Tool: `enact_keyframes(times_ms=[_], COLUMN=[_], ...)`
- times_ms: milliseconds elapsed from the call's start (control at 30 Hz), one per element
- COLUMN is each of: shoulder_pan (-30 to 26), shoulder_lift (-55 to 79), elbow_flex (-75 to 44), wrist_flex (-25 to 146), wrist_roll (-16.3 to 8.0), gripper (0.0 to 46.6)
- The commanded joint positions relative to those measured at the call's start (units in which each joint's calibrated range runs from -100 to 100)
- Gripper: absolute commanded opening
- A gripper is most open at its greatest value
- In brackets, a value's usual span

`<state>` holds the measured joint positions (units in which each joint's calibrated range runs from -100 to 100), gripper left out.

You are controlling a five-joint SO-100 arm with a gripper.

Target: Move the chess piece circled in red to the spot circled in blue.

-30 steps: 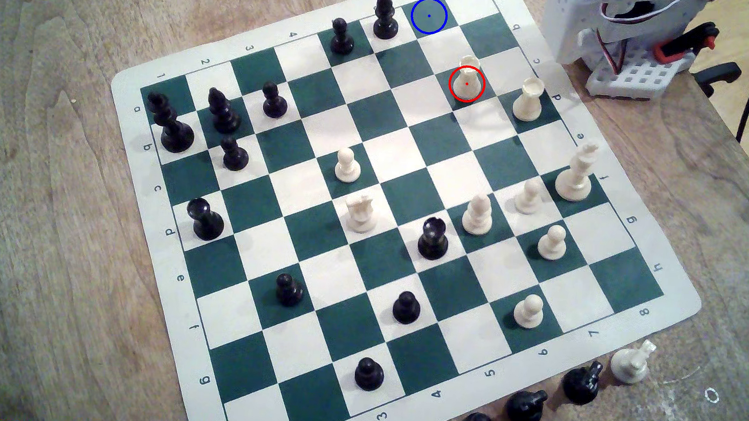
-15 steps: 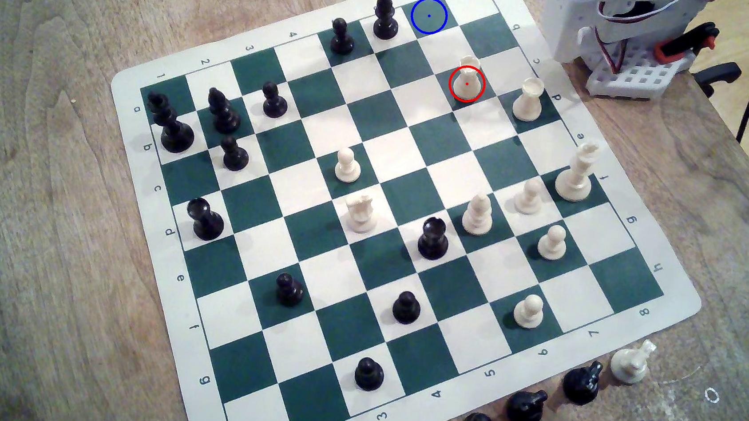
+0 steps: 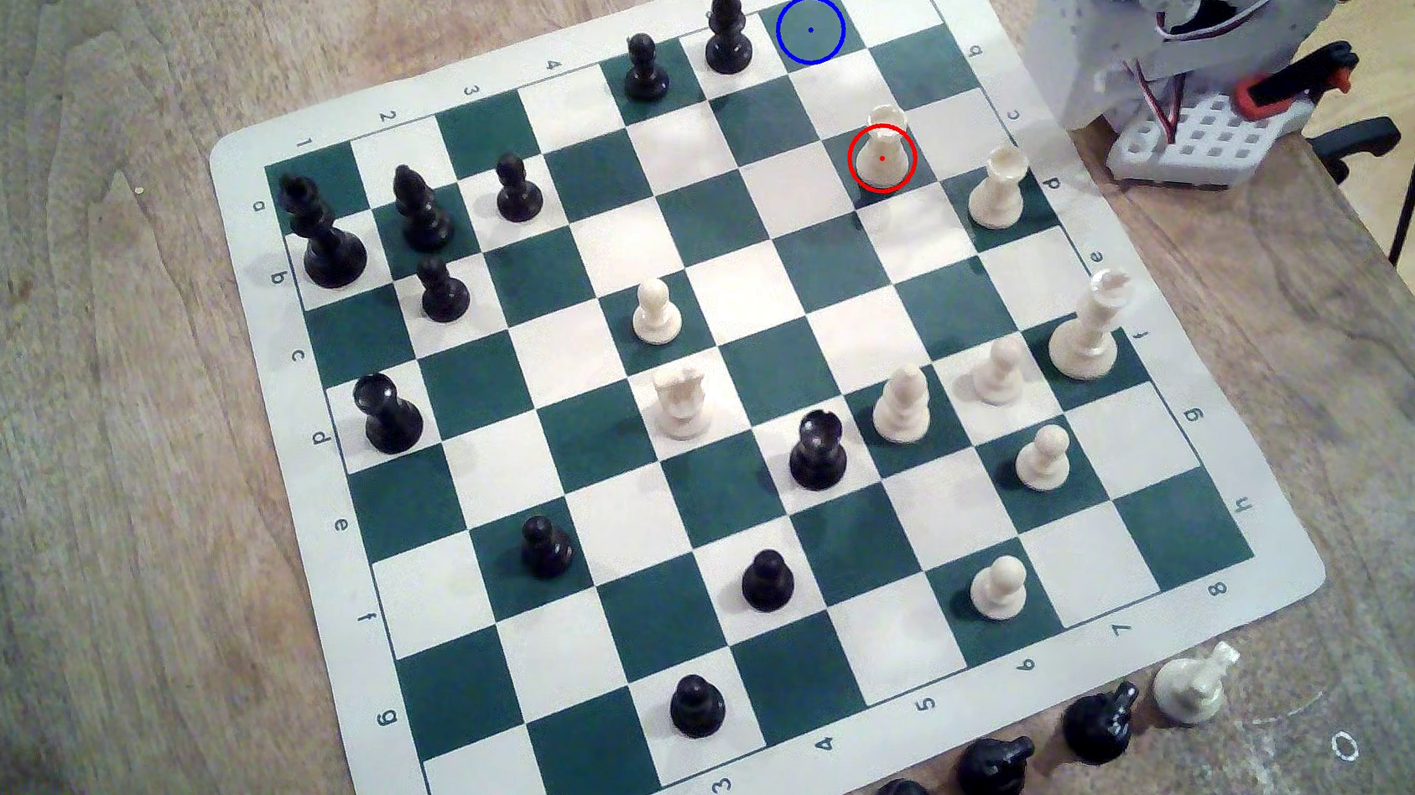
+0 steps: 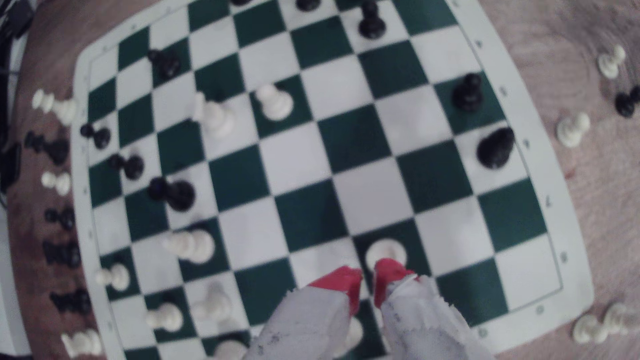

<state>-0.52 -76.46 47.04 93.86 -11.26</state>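
Reading the exterior view from its left: the black pieces crowd the far-left files, a black bishop (image 3: pixel 728 30) stands just left of the spot (image 3: pixel 810 30), the dark green square ringed in blue near the board's far edge, and that square is bare. Further to the exterior view's right, the cream rook (image 3: pixel 882 151) sits upright inside the red ring on its own green square, two files over on the same rank, nearer the camera than the spot, with a second cream rook (image 3: pixel 998 189) just beside it on the right, and my base (image 3: pixel 1188 138) clamped at the table corner beyond. In the wrist view my gripper (image 4: pixel 367 275) hangs above the board with its red fingertips (image 4: pixel 341 278) parted by a narrow gap and nothing between them; the circled rook (image 4: pixel 386 252) lies just past the tips, untouched. I judge I am in the approach, before any grasp. Next I should widen the jaws, drop straight over the rook's waist, and close, keeping clear of the neighbouring rook, then lift and carry it to the blue-ringed square without brushing the bishop.
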Motion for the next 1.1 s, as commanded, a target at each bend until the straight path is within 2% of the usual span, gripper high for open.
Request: enact_keyframes(times_ms=[0,167,200,233,300,500,667,867,1067], shoulder_pan=[-0.15,-1.09,-2.26,-2.42,-2.81,-3.51,-2.73,-1.95,-1.32], shoulder_lift=[6.51,8.88,7.53,7.1,6.85,13.38,21.96,26.63,28.66], elbow_flex=[-1.62,1.28,2.64,3.46,5.45,9.44,9.99,10.26,12.43], wrist_flex=[1.47,3.02,3.51,3.27,2.86,0.48,-5.49,-8.28,-9.02], wrist_roll=[-0.29,-0.59,-0.63,-0.63,-0.63,-0.24,-0.2,-0.15,-0.1], gripper=[5.2,13.5,17.5,18.2,18.5,13.0,11.0,16.4,17.9])
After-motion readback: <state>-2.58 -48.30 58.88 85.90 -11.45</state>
